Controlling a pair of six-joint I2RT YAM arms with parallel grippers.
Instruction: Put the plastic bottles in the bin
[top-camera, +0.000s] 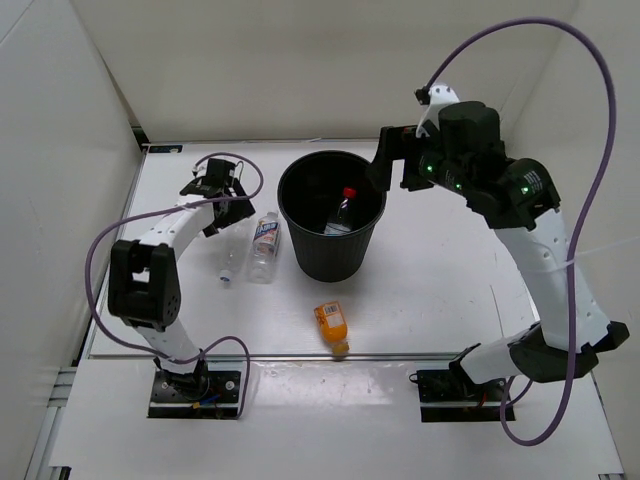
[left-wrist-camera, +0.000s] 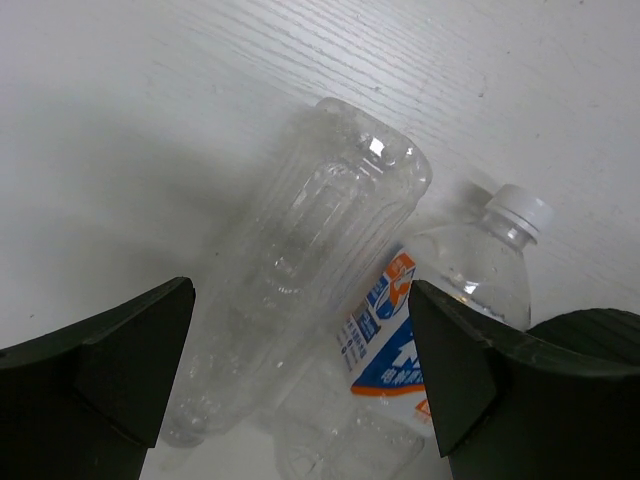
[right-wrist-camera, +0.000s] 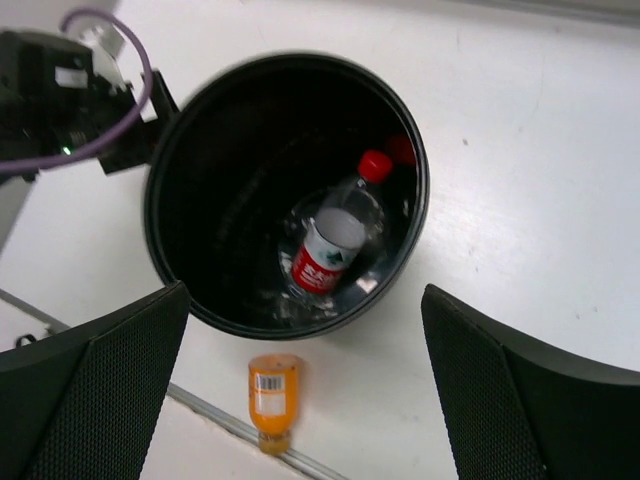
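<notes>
While my left pincer (left-wrist-camera: 300, 335) hangs wide open and empty, plain bottle (left-wrist-camera: 325, 205) lies directly below, long axis slanting across the gap (labelled bottle (left-wrist-camera: 400, 340) just beside).

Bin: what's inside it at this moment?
One clear bottle with a red cap and red label lies on the floor of the bin. Clear glints beside it may be more plastic; the dark interior and near wall hide whether another bottle is there.

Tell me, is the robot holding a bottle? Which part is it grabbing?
Nothing is held. The left gripper is open wide over the plain clear bottle, not closed on it. The right gripper is open above the bin.
</notes>
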